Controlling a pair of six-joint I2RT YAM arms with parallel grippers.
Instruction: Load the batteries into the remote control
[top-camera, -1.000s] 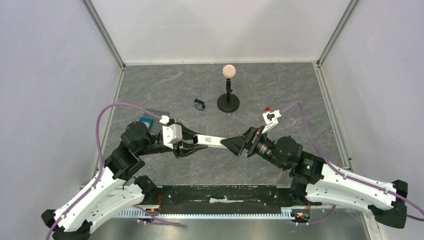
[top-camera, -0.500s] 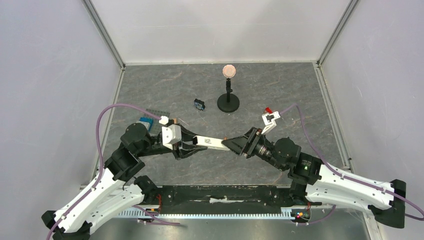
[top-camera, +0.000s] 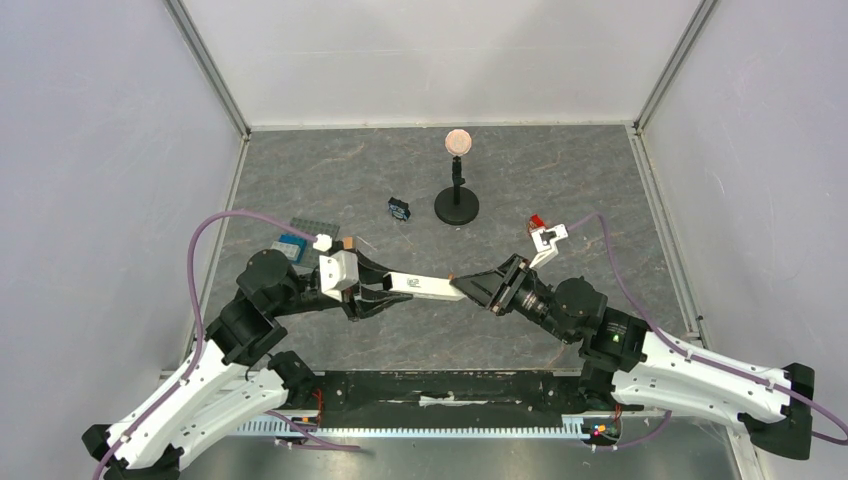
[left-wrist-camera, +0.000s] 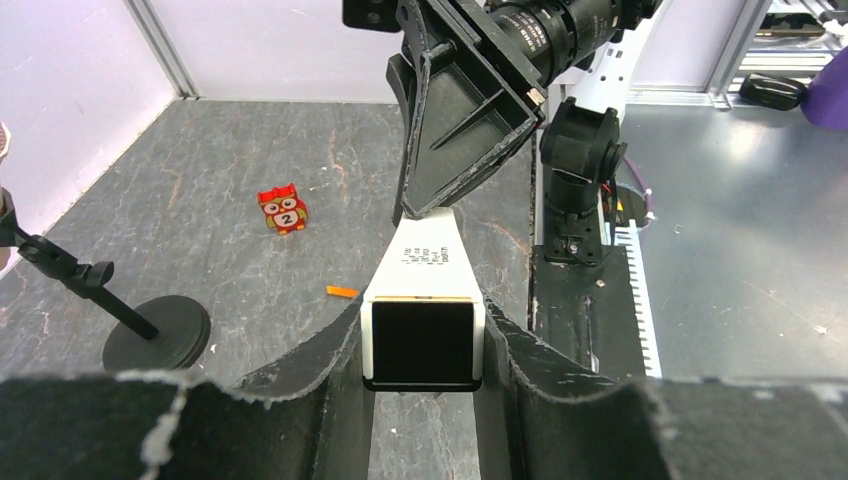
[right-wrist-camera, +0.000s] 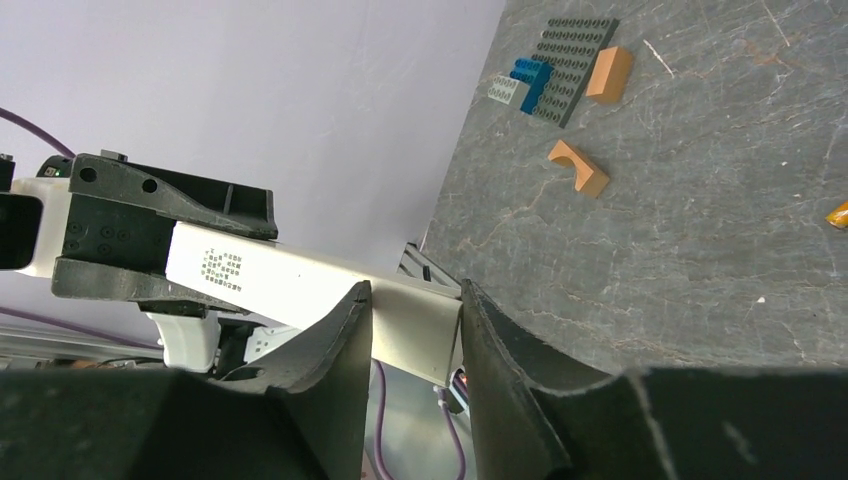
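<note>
The white remote control hangs level above the table between both arms. My left gripper is shut on its black-panel end, one finger on each side. The right gripper is shut on the opposite plain white end, both fingers touching its sides. From the left wrist view the right gripper meets the remote's far end. One tiny orange battery lies on the table to the remote's left; it also shows as an orange battery at the right wrist view's edge.
A black stand with a pink disc rises at the back centre, a small blue-black object beside it. A red owl brick lies behind the right gripper. A grey baseplate with blue bricks, an orange block and an arch piece sit at the left.
The right gripper has stayed at the remote's free end and closed its jaws onto it. The left gripper keeps its hold and has hardly moved.
</note>
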